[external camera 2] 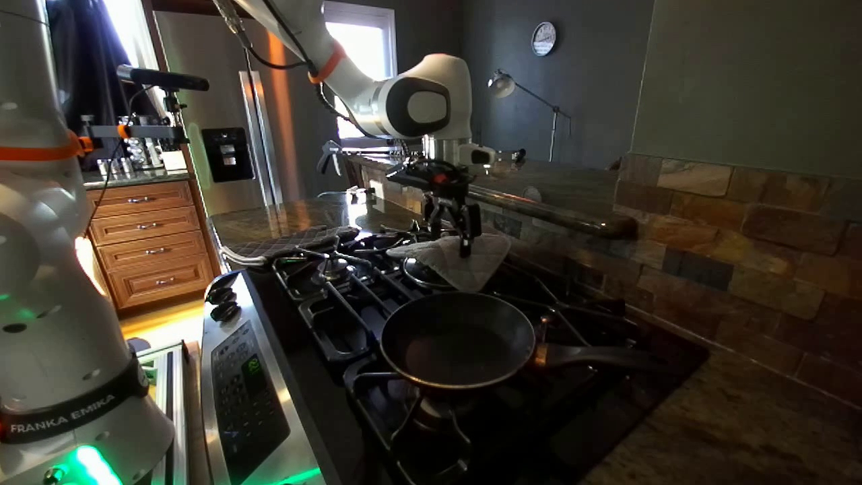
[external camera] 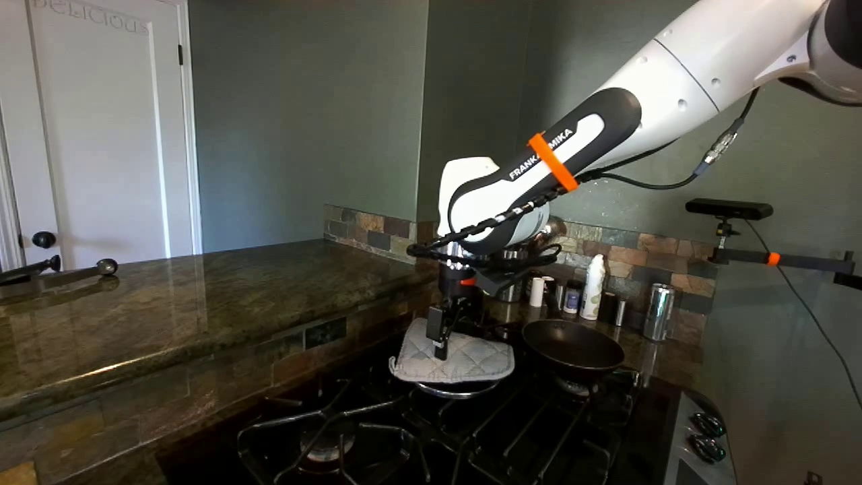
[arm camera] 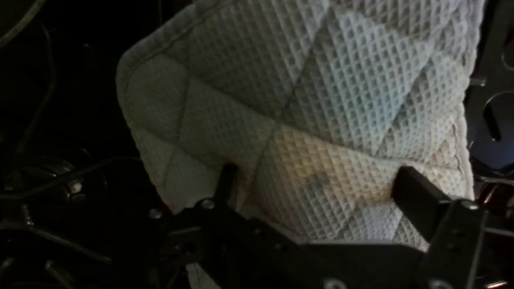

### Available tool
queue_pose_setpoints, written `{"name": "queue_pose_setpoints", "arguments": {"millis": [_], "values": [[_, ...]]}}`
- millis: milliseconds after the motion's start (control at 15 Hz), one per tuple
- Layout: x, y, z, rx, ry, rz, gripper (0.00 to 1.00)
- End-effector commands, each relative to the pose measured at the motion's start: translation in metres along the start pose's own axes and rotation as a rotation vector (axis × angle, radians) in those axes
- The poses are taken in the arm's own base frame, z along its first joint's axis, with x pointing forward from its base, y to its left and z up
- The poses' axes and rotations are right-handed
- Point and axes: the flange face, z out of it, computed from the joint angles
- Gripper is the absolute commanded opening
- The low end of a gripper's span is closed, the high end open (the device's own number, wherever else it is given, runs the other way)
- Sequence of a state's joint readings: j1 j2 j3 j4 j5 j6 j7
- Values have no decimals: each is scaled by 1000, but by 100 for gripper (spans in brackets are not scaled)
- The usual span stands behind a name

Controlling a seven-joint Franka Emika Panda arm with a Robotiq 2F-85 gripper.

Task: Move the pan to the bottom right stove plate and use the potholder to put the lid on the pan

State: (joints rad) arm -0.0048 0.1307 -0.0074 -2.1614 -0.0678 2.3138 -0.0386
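The dark round pan (external camera: 572, 347) sits on a stove grate; its bowl (external camera 2: 458, 340) and handle also show in an exterior view. The pale quilted potholder (external camera: 465, 357) is draped over the lid (external camera: 458, 391), and only the lid's shiny rim shows below it. The lid also shows partly in an exterior view (external camera 2: 423, 273); its knob is hidden. My gripper (external camera 2: 450, 239) points down over the potholder (external camera 2: 475, 263). In the wrist view the fingers (arm camera: 317, 176) are spread wide, with potholder cloth between and beneath them. Whether the fingertips press on the cloth cannot be told.
Black grates (external camera: 363, 424) surround the pan and lid. A raised stone counter (external camera: 202, 303) runs along the stove. Bottles and a steel canister (external camera: 658, 312) stand behind the pan. A dark quilted cloth (external camera 2: 296, 242) lies at the stove's far end. The pan's handle (external camera 2: 599, 356) juts out.
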Motion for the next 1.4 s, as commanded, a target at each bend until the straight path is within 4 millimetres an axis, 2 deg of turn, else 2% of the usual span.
{"name": "queue_pose_setpoints", "arguments": {"millis": [0, 333, 467, 667, 800, 867, 933, 1000, 1067, 1333], "values": [[-11, -1, -2, -20, -41, 9, 100], [-11, -3, 1, -25, -48, 20, 100], [-9, -4, 4, -23, -39, 23, 95], [-7, -5, 4, -17, -29, 29, 99], [-6, -6, 5, -19, -21, 27, 98], [-6, -7, 7, -21, -18, 23, 94], [-5, -8, 8, -20, -20, 18, 78], [-5, -8, 10, -20, -20, 17, 70], [-5, -9, 11, -19, -22, 16, 69], [-3, -9, 8, -23, -13, 14, 40]]}}
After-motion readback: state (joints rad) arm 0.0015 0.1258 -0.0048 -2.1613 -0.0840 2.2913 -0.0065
